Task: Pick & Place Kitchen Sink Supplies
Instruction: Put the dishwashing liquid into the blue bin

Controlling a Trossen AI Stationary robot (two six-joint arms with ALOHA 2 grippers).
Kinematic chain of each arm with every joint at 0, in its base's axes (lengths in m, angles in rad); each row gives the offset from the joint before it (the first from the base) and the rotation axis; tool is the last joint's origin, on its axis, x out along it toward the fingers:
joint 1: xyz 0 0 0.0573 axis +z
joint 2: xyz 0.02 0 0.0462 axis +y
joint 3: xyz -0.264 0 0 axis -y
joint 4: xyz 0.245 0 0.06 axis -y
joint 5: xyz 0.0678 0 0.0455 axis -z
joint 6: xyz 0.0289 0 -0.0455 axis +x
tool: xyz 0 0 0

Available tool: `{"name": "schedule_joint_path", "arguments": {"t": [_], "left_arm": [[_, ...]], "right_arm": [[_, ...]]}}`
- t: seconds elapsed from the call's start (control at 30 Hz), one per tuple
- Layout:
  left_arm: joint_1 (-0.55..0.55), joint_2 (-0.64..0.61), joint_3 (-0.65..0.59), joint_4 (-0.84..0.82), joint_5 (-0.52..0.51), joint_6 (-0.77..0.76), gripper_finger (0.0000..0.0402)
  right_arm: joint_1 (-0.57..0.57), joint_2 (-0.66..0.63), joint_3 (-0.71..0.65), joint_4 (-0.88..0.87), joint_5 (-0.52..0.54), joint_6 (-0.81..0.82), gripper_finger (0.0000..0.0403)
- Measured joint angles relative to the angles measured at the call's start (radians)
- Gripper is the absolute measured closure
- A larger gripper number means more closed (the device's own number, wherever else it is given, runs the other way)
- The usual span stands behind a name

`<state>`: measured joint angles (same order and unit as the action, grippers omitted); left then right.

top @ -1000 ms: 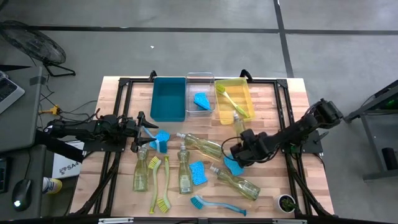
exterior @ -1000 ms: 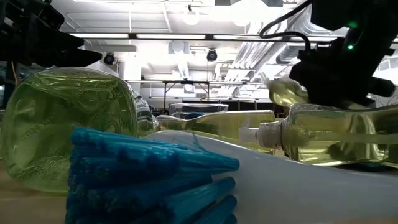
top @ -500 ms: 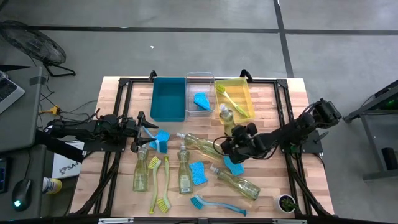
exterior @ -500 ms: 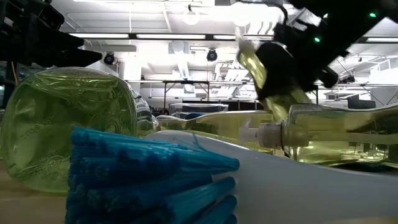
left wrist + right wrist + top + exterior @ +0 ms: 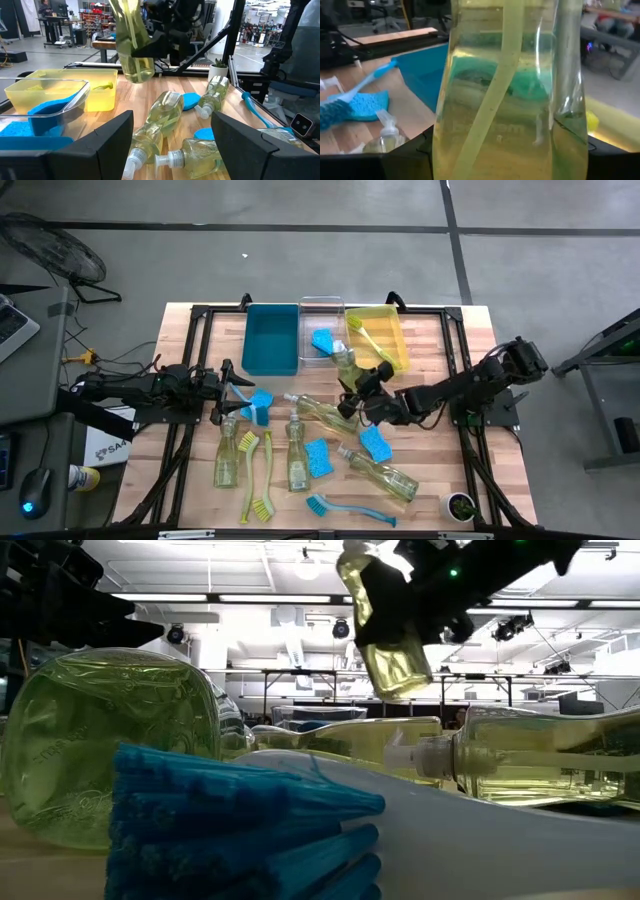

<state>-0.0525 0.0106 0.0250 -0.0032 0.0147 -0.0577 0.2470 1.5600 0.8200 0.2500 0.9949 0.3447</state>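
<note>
Soap bottle carried aloft toward the bins at the top of the table

At centre frame in the high view, the right gripper (image 5: 362,392) has its jaws closed partway around a clear soap bottle (image 5: 346,363), lifted off the wooden table (image 5: 440,340) and hanging just below the clear bin (image 5: 321,308), between the teal bin (image 5: 271,338) and the yellow bin (image 5: 386,330). The left gripper (image 5: 222,393) waits at centre left with its jaws partly apart and empty, beside a blue sponge (image 5: 260,402). To do this well, the bottle probably should be held steady, centred over its bin, and lowered inside the walls before release, clear of the sponge (image 5: 323,340) lying in the clear bin.
</note>
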Motion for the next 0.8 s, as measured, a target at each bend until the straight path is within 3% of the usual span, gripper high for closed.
{"name": "schedule_joint_path", "arguments": {"t": [0.43,0.8], "left_arm": [[0.000,0.000,0.000,0.000,0.000,0.000,0.0137],[0.000,0.000,0.000,0.011,-0.112,0.107,0.0137]], "right_arm": [[-0.110,0.000,0.000,0.137,-0.246,-0.177,0.0171],[-0.179,0.000,0.000,0.200,-0.331,-0.262,0.0171]]}}
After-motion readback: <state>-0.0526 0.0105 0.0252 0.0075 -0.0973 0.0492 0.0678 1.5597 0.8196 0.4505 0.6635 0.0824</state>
